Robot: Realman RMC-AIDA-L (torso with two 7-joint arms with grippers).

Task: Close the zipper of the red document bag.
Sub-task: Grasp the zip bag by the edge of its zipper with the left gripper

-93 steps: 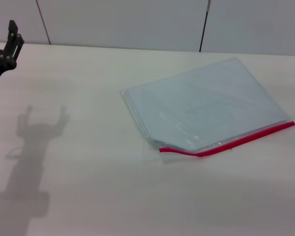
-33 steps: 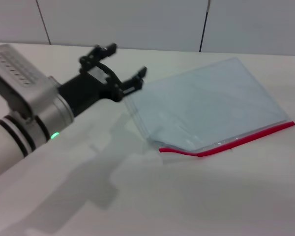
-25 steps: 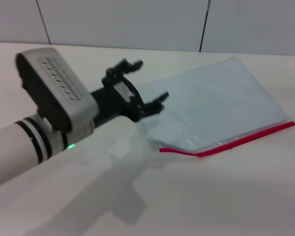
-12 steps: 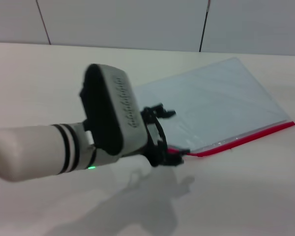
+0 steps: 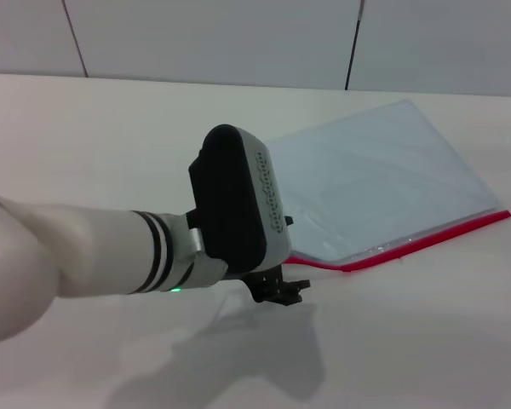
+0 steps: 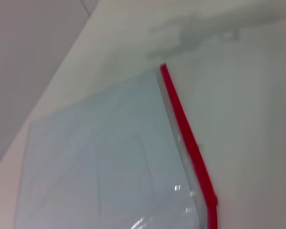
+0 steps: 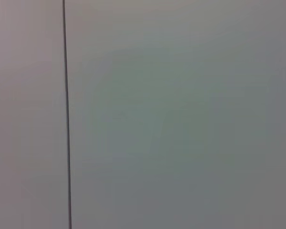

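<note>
— Zipper (image 5: 409, 245) first: where does it run?
— Along the near long edge of the pale blue document bag (image 5: 375, 183), a thin red strip. The bag lies flat on the table (image 5: 111, 145), toward its right side, turned at an angle so one corner points to the far edge.
— And the zipper's left end?
— It stops just beside the left gripper (image 5: 279, 291), which hangs low over the table at the bag's near-left corner. In the left wrist view the strip (image 6: 188, 145) bends near one end, and the pale blue pouch (image 6: 95, 167) fills the space beside it.
— Are the gripper's fingers open or closed?
— Open, though the wrist housing hides most of them. The right gripper is out of sight, and its wrist camera faces a plain grey wall (image 7: 181, 119).
</note>
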